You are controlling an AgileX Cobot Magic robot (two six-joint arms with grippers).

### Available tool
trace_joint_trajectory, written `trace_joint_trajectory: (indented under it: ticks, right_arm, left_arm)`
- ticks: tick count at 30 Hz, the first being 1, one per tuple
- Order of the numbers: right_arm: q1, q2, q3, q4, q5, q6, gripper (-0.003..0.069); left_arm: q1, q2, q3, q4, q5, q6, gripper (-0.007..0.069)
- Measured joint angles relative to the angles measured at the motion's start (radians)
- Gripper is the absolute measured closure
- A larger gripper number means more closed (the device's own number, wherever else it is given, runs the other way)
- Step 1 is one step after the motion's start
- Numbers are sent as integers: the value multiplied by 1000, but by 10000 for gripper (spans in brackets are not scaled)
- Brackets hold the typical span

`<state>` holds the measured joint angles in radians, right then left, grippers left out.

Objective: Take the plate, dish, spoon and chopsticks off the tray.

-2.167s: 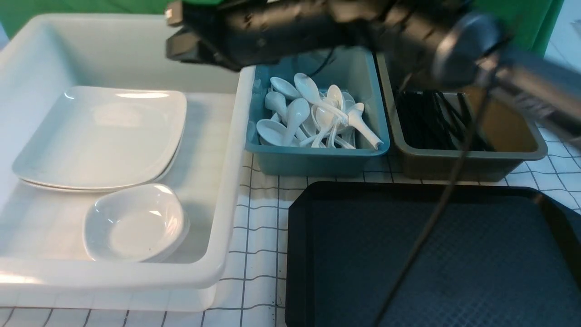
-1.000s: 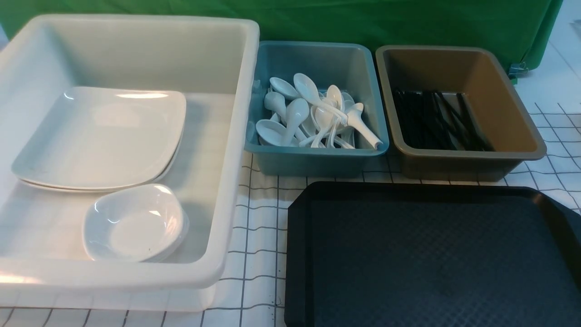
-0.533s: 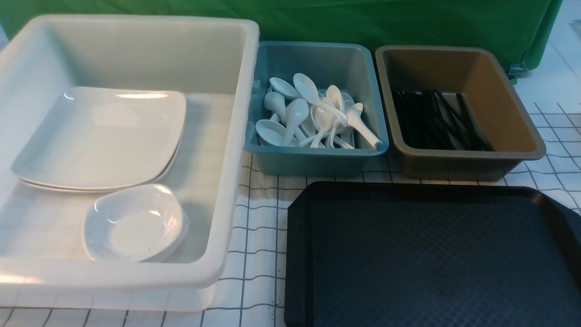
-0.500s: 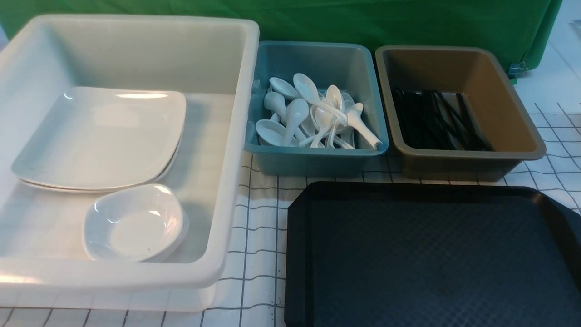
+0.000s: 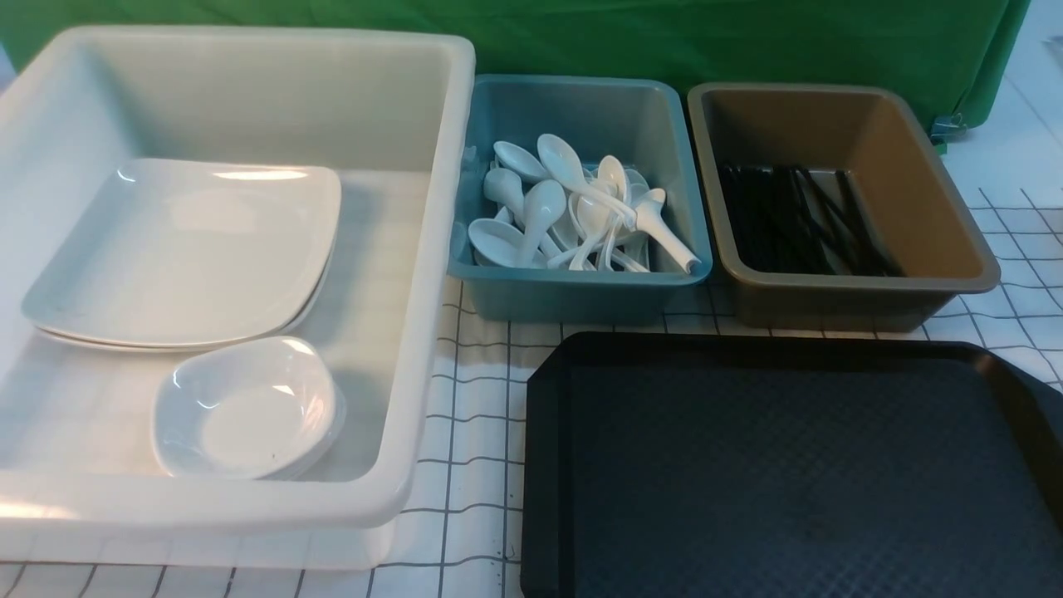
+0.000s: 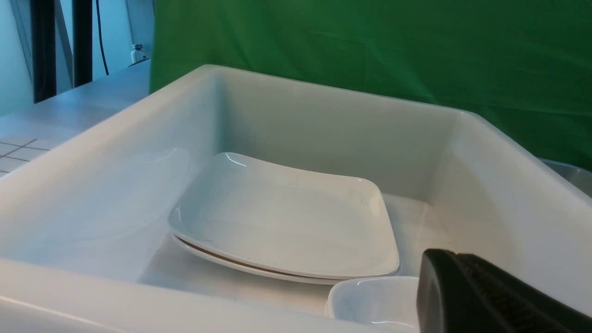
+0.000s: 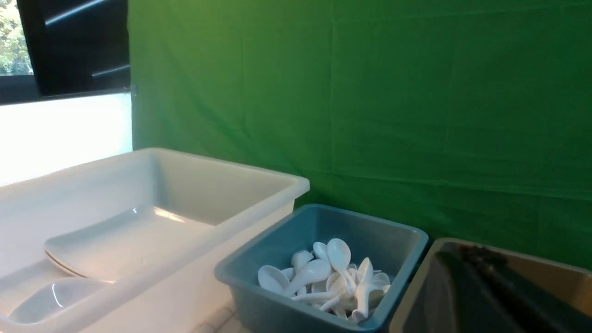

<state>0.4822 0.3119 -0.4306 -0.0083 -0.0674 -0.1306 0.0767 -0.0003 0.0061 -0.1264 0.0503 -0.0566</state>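
The black tray [image 5: 781, 482] lies at the near right with nothing on it. The plate [image 5: 183, 249] [image 6: 286, 222] rests on a like plate inside the white tub [image 5: 432, 249]. In front of it sits the small white dish [image 5: 245, 407] [image 6: 374, 300], on top of another dish. Several white spoons [image 5: 573, 212] [image 7: 323, 277] are piled in the blue bin; I cannot tell the task's spoon apart. Black chopsticks [image 5: 797, 220] lie in the brown tub. My left gripper [image 6: 455, 259] is shut and empty, just outside the white tub's near wall. My right gripper [image 7: 467, 259] shows as a dark blur, shut.
The blue bin [image 5: 581, 291] and the brown tub [image 5: 864, 291] stand side by side behind the tray. A green cloth [image 5: 664, 41] hangs at the back. A checked tablecloth [image 5: 473, 390] covers the table between tub and tray. Neither arm shows in the front view.
Earlier the right arm reached across the top of the front view; it has since pulled out of that view. Nothing else has moved.
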Motion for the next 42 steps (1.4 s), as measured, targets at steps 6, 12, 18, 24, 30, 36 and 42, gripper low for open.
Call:
trace_joint_trajectory:
  ticks: [6, 12, 18, 24, 30, 36, 42]
  right_arm:
    - [0, 0, 0, 0, -3, 1, 613]
    - [0, 0, 0, 0, -3, 7, 592]
    - [0, 0, 0, 0, -3, 7, 581]
    - [0, -2, 25, 0, -20, 7, 564]
    - [-16, -53, 126, 0, -21, 18, 550]
    - [-156, -140, 232, 0, -19, 48, 538]
    - [-327, -260, 346, 0, 67, 52, 528]
  left_arm:
    - [0, 0, 0, 0, 0, 0, 620]
    - [0, 0, 0, 0, 0, -1, 620]
    - [0, 0, 0, 0, 0, -1, 620]
    - [0, 0, 0, 0, 0, -1, 620]
    - [0, 0, 0, 0, 0, -1, 620]
    - [0, 0, 0, 0, 0, 0, 620]
    - [0, 0, 0, 0, 0, 0, 620]
